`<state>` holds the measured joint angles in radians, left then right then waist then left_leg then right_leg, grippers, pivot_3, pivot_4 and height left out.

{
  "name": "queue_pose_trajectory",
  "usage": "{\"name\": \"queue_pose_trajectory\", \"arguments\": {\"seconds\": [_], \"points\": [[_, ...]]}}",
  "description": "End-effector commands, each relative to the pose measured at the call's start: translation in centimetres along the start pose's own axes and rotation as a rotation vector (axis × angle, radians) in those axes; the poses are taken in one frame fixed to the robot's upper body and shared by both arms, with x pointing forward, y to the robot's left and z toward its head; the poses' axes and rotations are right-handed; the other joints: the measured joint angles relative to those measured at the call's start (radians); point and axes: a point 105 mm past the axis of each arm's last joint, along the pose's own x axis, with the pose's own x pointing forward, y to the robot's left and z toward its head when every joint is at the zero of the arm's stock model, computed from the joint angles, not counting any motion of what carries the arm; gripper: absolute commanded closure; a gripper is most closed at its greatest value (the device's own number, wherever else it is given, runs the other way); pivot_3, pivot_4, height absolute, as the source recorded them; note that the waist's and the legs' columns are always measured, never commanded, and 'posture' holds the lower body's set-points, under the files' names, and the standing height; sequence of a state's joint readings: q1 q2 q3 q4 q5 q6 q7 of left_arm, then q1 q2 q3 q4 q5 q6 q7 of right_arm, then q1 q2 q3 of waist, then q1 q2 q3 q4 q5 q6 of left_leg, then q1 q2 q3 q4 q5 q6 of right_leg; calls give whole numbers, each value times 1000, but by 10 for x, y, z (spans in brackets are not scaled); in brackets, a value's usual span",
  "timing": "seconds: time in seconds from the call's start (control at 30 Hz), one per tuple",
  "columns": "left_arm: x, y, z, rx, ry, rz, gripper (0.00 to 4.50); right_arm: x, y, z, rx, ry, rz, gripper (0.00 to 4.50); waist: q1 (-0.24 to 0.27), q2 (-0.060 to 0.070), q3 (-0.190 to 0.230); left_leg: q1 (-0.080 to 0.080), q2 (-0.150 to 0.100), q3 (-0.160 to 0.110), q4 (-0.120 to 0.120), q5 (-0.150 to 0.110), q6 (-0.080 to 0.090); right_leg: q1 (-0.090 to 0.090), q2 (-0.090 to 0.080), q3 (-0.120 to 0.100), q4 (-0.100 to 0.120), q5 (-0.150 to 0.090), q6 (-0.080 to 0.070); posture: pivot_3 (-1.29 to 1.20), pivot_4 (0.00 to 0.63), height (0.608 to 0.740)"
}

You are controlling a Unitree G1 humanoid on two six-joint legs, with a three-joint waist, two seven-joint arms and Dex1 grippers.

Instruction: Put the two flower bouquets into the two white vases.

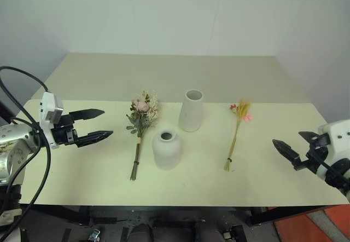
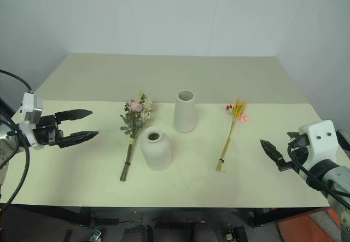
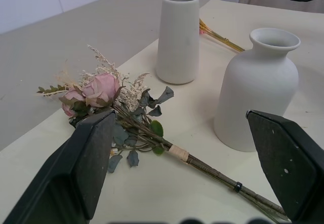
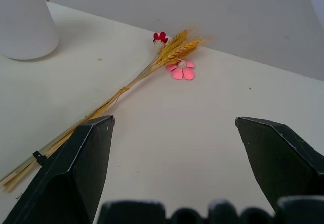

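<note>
Clearly my left gripper [image 1: 93, 125] and right gripper [image 1: 295, 150] gaped empty; I judged gripping the rose bouquet [image 1: 141, 116] by its wrapped stem safest.

On the pale tabletop [image 1: 273, 171] before me lie a rose bouquet [image 1: 141, 122] and wheat bundle [image 1: 237, 133]; the short vase [image 1: 167, 149] and tall vase [image 1: 192, 110] stand between them.

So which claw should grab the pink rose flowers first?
The left claw, probably. It's open beside the rose bouquet on the robot's left side. The right claw sits across the table near the wheat bundle.
</note>
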<state>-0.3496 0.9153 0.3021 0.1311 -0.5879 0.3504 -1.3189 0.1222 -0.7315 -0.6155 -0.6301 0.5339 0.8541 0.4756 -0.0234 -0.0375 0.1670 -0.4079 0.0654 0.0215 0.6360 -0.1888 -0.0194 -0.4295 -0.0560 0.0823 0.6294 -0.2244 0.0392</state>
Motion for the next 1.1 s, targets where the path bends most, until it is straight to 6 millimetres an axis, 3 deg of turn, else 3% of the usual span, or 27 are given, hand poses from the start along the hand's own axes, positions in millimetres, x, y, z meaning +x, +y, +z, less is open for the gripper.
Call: {"name": "queue_pose_trajectory", "arguments": {"seconds": [0.03, 0.37, 0.47, 0.7, 0.83, 0.97, 1.1], "points": [[-2, 1, 13, 53, -11, -2, 31, -4, 0, 11, -33, -38, -7, 24, 0, 0, 0, 0, 0, 0, 0, 0, 0, 0, 0, 0, 0, 0, 0, 0, 150, 740], [-1, 1, 13, 55, -14, -3, 31, -3, 3, 12, -19, -36, -1, 24, 0, 0, 0, 0, 0, 0, 0, 0, 0, 0, 0, 0, 0, 0, 0, 0, 150, 740], [-1, 1, 14, 53, -16, -8, 31, 5, 14, 17, 23, -2, 43, 24, -4, 0, 0, 0, 0, 0, 0, 0, 0, 0, 0, 0, 0, 0, 0, 0, 150, 740], [13, -2, 21, 95, -4, -89, 31, 62, 50, 39, 185, 221, 197, 24, -28, -1, 1, 2, 0, -1, 2, 0, 0, 0, 1, 2, 0, 5, 0, 0, 150, 740], [21, -2, 28, 141, 1, -127, 31, 91, 59, 33, 196, 372, 200, 24, -23, -1, 1, -1, 0, -1, 2, 1, 1, -1, 2, 3, 0, 5, 0, 0, 150, 740], [25, -3, 32, 190, 27, -176, 31, 109, 59, 26, 195, 477, 170, 24, -17, -1, 1, -7, -1, -1, 2, 1, 1, -5, 2, 3, 0, 7, 4, 0, 150, 740], [28, -4, 37, 212, 15, -204, 31, 128, 46, 20, 187, 538, 70, 24, -19, -1, 1, -17, -1, -1, 2, 0, 2, -14, 2, 3, 0, 10, 3, 0, 150, 740]]}}
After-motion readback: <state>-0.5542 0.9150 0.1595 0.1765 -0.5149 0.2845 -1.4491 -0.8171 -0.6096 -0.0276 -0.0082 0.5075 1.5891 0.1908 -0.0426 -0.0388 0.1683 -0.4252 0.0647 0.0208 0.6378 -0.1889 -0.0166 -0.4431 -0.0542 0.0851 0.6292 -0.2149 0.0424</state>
